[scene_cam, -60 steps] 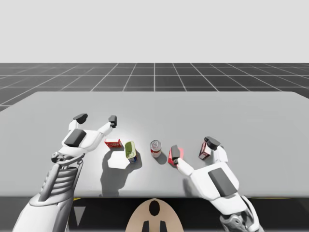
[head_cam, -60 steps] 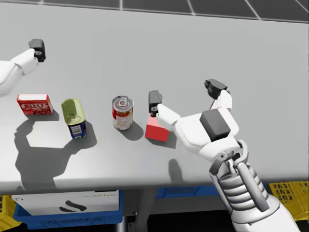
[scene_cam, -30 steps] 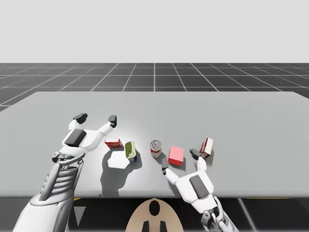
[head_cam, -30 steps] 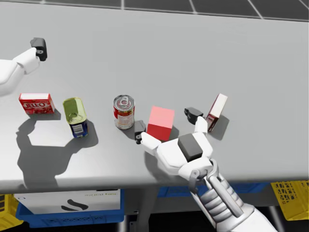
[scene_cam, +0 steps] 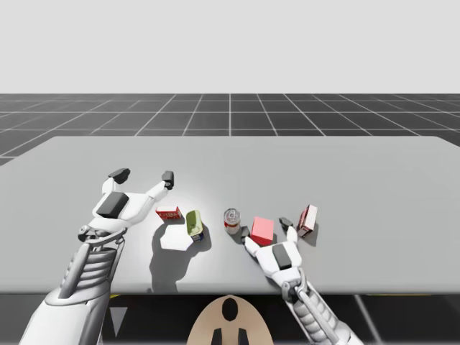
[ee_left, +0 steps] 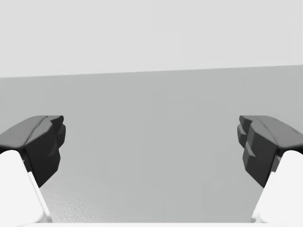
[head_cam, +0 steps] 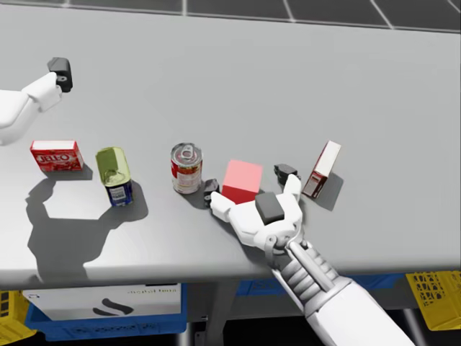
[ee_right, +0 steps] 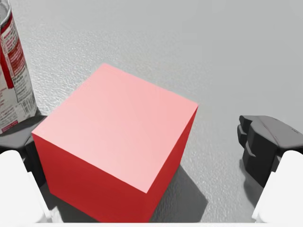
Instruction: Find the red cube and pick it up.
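Observation:
The red cube [scene_cam: 261,230] [head_cam: 242,180] rests on the grey table, between a red-labelled can and a small red-and-white box. My right gripper [scene_cam: 264,228] [head_cam: 248,180] lies low on the table, open, with one finger on each side of the cube. In the right wrist view the cube [ee_right: 118,142] sits between the fingers of the gripper [ee_right: 144,151]. It is close against one finger, and a gap of bare table separates it from the other. My left gripper [scene_cam: 144,176] [ee_left: 151,146] hovers open over bare table at the far left, holding nothing.
A red-labelled can [scene_cam: 231,220] [head_cam: 186,167] [ee_right: 12,80] stands just left of the cube. A red-and-white box [scene_cam: 307,220] [head_cam: 321,169] stands to its right. Further left are a green can [scene_cam: 194,224] [head_cam: 114,175] and a flat red box [scene_cam: 169,213] [head_cam: 55,156]. Crates [head_cam: 101,317] sit under the table.
My right gripper drew back toward the near edge and sank, then slid forward until its fingers flank the cube. The left arm has stayed still.

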You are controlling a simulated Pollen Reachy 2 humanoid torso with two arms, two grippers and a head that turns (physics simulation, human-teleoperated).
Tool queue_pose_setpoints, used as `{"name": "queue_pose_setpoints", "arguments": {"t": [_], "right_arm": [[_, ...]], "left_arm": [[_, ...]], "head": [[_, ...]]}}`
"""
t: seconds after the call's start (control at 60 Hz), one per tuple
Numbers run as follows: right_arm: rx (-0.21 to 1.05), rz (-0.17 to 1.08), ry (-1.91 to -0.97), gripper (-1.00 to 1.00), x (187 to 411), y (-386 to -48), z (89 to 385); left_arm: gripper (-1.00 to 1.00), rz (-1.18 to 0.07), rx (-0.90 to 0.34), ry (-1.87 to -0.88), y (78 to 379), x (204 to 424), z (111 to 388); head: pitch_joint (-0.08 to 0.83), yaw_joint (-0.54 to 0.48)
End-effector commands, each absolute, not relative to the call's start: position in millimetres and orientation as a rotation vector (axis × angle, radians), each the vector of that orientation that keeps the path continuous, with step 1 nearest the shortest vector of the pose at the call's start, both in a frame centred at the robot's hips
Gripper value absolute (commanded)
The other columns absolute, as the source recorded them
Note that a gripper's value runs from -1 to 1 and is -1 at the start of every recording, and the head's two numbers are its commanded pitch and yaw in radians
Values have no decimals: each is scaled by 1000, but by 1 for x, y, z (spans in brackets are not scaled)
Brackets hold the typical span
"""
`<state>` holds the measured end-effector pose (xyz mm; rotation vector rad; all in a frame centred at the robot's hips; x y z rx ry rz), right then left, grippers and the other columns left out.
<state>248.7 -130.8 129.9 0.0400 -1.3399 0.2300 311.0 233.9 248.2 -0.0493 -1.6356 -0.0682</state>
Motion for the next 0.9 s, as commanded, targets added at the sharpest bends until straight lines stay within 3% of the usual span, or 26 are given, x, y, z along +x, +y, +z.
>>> {"name": "queue_pose_setpoints", "arguments": {"t": [0.017, 0.033, 0.05, 0.067, 0.1, 0.317, 0.633, 0.9], "right_arm": [[134, 186, -1318, -903, 250, -99, 127], [123, 192, -1335, -793, 250, -98, 127], [121, 184, -1339, -78, 250, -99, 126], [120, 162, -1329, 843, 249, -97, 126], [133, 160, -1316, 999, 248, -98, 126], [132, 150, -1303, 1000, 245, -102, 124], [142, 146, -1302, 1000, 243, -103, 124], [140, 154, -1338, 1000, 241, -103, 138]], "left_arm": [[-1000, -69, -51, -1637, 233, 311, 248], [-1000, -69, -51, -1637, 232, 311, 248], [-1000, -70, -51, -1637, 232, 311, 248], [-1000, -70, -51, -1637, 232, 311, 248], [-1000, -71, -51, -1636, 232, 311, 248], [-1000, -73, -48, -1636, 231, 311, 248], [-1000, -74, -39, -1637, 230, 310, 247], [-1000, -72, -44, -1640, 230, 310, 247]], "head": [[727, -140], [727, -141], [726, -141], [725, -140], [724, -141], [683, -144], [390, -149], [303, -152]]}}
